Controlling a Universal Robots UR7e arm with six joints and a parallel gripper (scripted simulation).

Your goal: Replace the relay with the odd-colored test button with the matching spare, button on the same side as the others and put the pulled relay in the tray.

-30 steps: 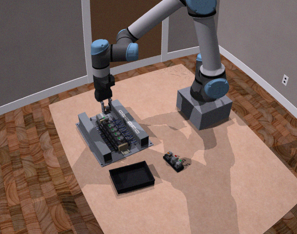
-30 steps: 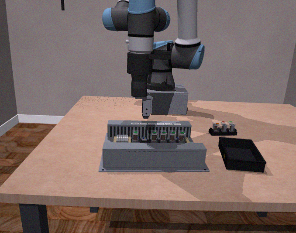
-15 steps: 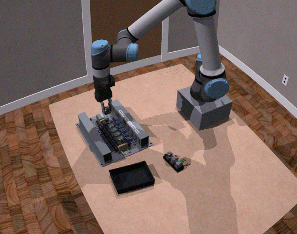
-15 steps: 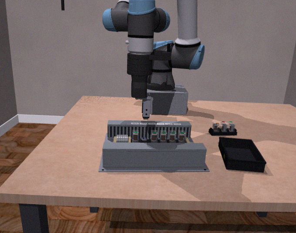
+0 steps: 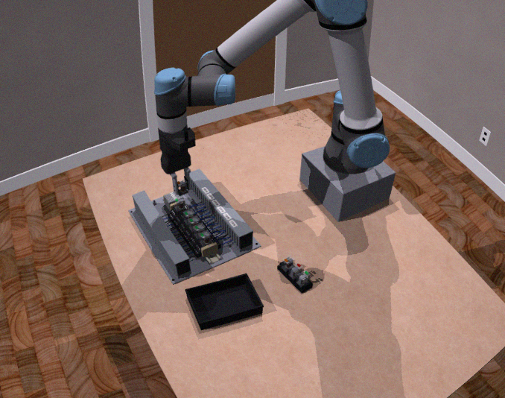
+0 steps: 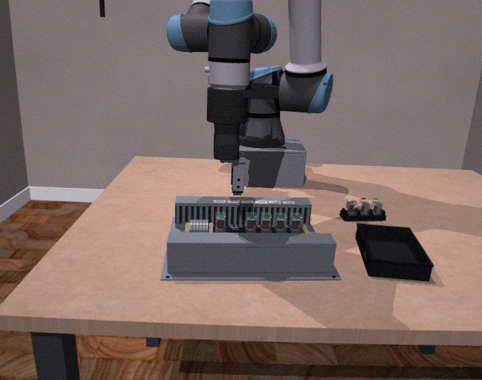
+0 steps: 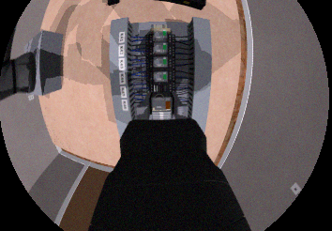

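Note:
My gripper is shut on a relay with an orange test button, held above the row; its body shows in the wrist view, but a finger hides it in the exterior view. Below is an empty socket, second from the left in the exterior view. Several relays with green buttons stand in the other sockets. The black spare holder bears three relays, with orange, red and green buttons; the green-button spare is at one end. The black tray is empty.
Grey wire ducts run along both sides of the row, with blue wires between. Terminal blocks stand at the row's end beside the first relay. The tray and spare holder lie beyond the panel's opposite end.

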